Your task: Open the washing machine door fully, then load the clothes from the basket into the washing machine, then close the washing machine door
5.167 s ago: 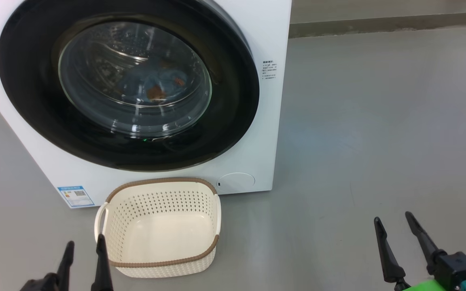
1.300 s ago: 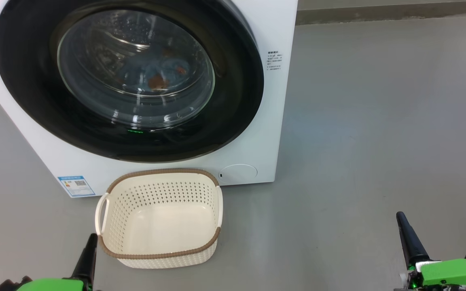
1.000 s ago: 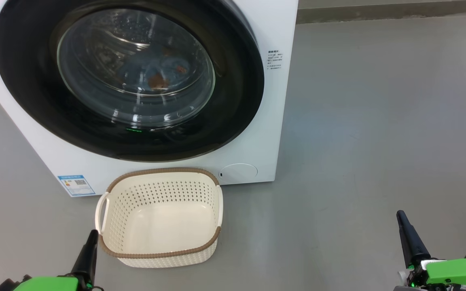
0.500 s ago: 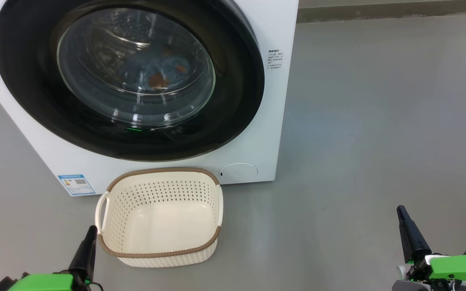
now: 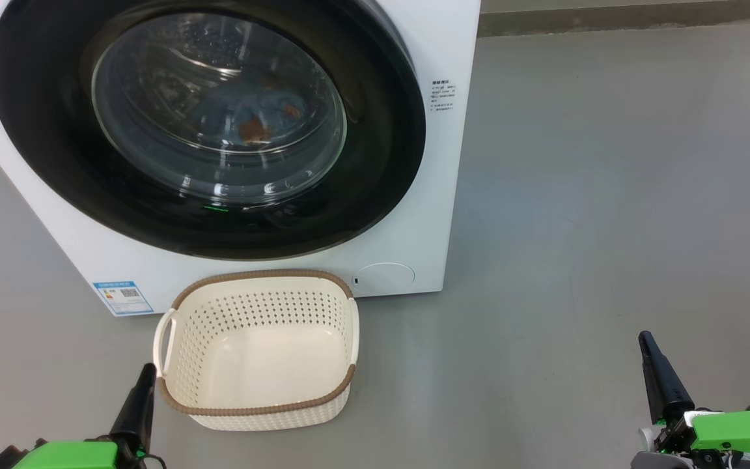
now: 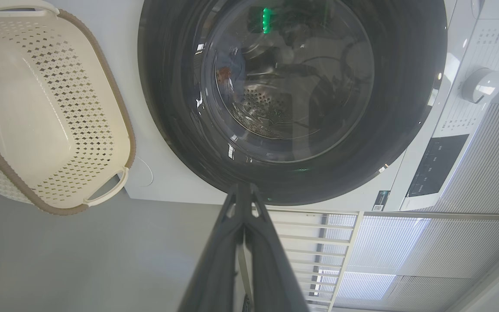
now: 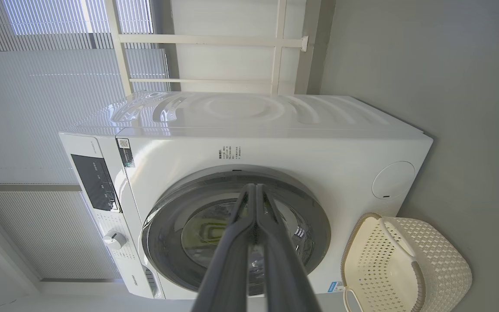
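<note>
The washing machine [image 5: 440,169] [image 7: 275,147] stands on the grey floor with its round black door [image 5: 56,137] [image 6: 176,104] [image 7: 314,216] closed flat against its front. Through the glass I see the blue clothes [image 5: 254,117] with orange-brown prints lying in the drum. The cream basket [image 5: 258,352] [image 6: 37,108] [image 7: 401,264] sits on the floor just in front of the machine, with nothing in it. My left gripper [image 5: 146,374] [image 6: 244,187] is shut and held well above the floor, pointing at the machine. My right gripper [image 5: 645,342] [image 7: 253,187] is shut, far off to the right over bare floor.
Grey floor [image 5: 609,195] stretches to the right of the machine up to a dark skirting at the wall. A blue label [image 5: 121,296] sits at the machine's lower left. The wrist views show window blinds and a white railing [image 6: 319,242] behind the machine.
Since five seconds ago both grippers have shut and drawn back lower. Over the last second both arms have barely moved, and the door and basket stay as they were.
</note>
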Tool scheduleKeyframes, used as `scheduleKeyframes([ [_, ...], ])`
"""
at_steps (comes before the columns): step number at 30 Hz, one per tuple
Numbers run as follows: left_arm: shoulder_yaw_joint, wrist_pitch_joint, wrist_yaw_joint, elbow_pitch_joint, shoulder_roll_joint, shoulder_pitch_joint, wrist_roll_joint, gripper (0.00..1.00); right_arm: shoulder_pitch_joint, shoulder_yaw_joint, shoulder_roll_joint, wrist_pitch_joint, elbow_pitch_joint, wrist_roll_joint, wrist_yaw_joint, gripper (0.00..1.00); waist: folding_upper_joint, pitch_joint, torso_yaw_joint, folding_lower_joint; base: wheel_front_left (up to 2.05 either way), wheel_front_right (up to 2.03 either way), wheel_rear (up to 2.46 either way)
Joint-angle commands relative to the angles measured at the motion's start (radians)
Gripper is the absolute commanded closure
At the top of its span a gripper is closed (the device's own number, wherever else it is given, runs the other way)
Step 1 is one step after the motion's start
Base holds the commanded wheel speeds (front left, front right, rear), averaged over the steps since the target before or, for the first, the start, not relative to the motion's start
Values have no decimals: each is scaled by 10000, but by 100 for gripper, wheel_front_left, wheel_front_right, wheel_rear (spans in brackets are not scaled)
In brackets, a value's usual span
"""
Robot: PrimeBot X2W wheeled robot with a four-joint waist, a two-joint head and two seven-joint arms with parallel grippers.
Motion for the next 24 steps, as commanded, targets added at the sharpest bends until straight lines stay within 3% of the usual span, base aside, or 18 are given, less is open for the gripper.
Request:
scheduleKeyframes([
  [1,344,59,-71,-191,190,-414,-82,100,-402,226,-60,79,-243,39,16,100,0,0,0,0,0,0,0],
  [24,344,59,-71,-192,190,-414,-82,100,-402,227,-60,78,-244,40,16,100,0,0,0,0,0,0,0],
])
